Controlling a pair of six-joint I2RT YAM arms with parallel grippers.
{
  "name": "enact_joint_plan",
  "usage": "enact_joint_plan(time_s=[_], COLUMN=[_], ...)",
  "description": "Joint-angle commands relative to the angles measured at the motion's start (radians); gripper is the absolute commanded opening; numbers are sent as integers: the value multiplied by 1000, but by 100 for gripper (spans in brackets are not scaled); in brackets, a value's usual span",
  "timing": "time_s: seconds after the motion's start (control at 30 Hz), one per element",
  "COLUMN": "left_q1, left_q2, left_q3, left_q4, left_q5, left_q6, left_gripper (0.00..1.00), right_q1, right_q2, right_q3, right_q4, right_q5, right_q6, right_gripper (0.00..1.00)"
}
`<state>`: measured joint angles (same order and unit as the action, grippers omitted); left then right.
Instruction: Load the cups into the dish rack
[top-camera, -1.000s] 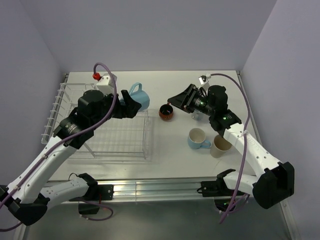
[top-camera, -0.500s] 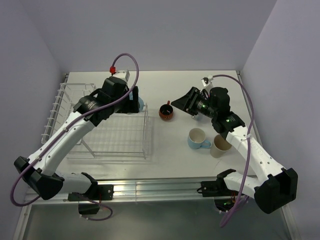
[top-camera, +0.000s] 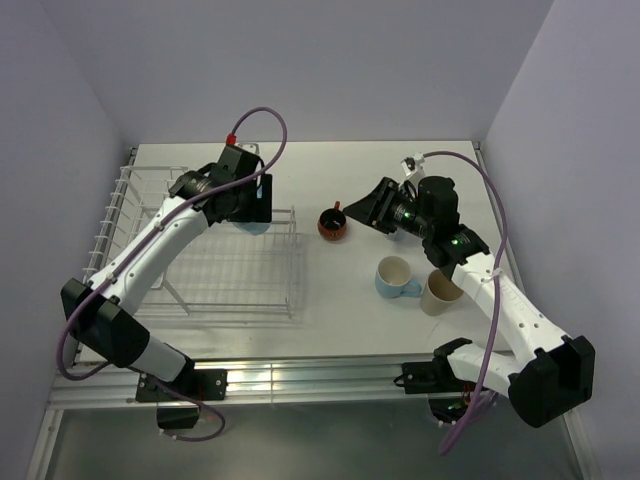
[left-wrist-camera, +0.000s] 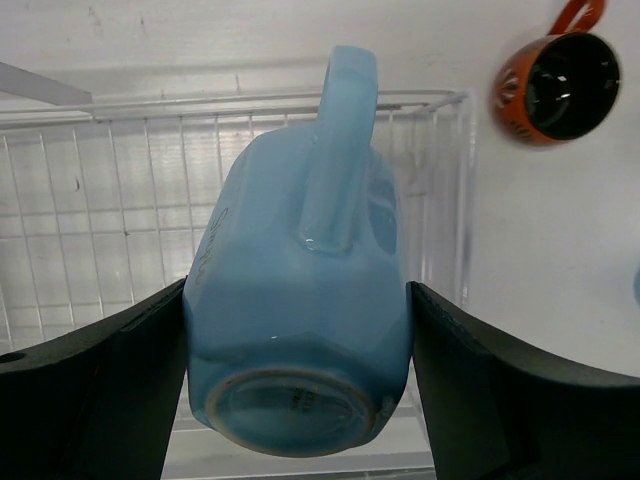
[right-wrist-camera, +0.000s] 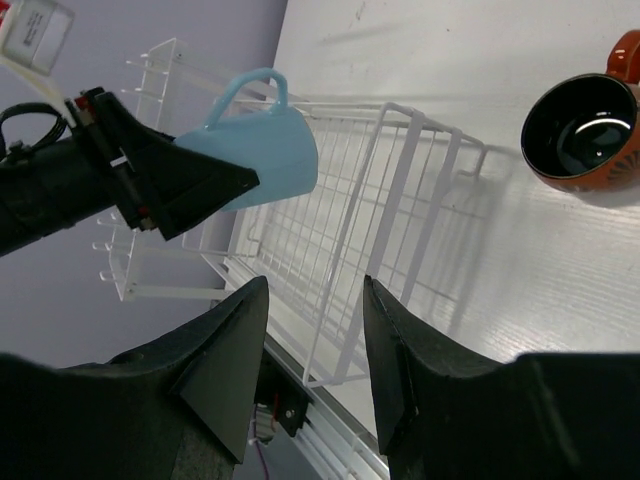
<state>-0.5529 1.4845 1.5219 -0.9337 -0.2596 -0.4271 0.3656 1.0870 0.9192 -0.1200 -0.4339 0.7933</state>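
light: bright, even | shadows: soft, beneath dish rack (top-camera: 296, 262) | glare: sheen on blue mug (left-wrist-camera: 300, 330) | focus: sharp

Legible text: none. Item, light blue mug (left-wrist-camera: 300, 300) — raised script on its side and a printed mark on its base, both too blurred to read. Item, white tag (right-wrist-camera: 36, 32) — dark print, illegible.

White table (top-camera: 320, 168) under pale lilac walls (top-camera: 300, 60); a metal rail (top-camera: 320, 376) runs along its near edge.
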Motion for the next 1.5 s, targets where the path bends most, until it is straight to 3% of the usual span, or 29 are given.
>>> enact_joint_plan(time_s=[0.0,0.6,1.47], left_q1=[28,125,168], left_q2=[16,161,65], left_q3=[66,3,-104], left_q4=[23,-22,-71], left_q5=[-1,-41,0], left_q6=[37,48,14], left_gripper=[0,0,0], right_q1=[-8,-8,1], right_q2=[-10,4,65], right_q3=[-20,-48,-36], right_q4=[29,66,105], right_q5=[-6,-39,-66], right_q6=[-19,-14,11], right_gripper=[51,50,50])
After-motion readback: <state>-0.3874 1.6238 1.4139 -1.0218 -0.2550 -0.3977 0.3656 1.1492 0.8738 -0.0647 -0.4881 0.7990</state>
